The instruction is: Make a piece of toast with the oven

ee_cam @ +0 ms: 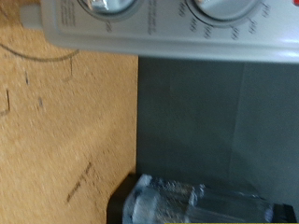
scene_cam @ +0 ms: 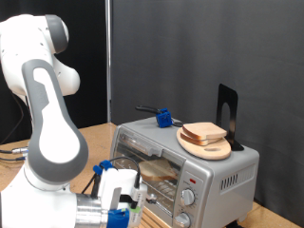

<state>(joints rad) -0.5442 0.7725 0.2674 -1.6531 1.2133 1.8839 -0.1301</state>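
White arm bent low, claw (scene_cam: 122, 195) before oven (scene_cam: 185, 166)

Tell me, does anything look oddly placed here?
Yes: two slices of bread sit on a wooden plate on top of the oven, with another inside it. The pincer is low by the oven's front.

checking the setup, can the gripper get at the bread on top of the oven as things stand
Probably yes. Two slices of bread lie on a round wooden plate on the roof of the oven, uncovered from above. The gripper sits low at the oven's front, so it would have to rise first; a black stand stands just behind.
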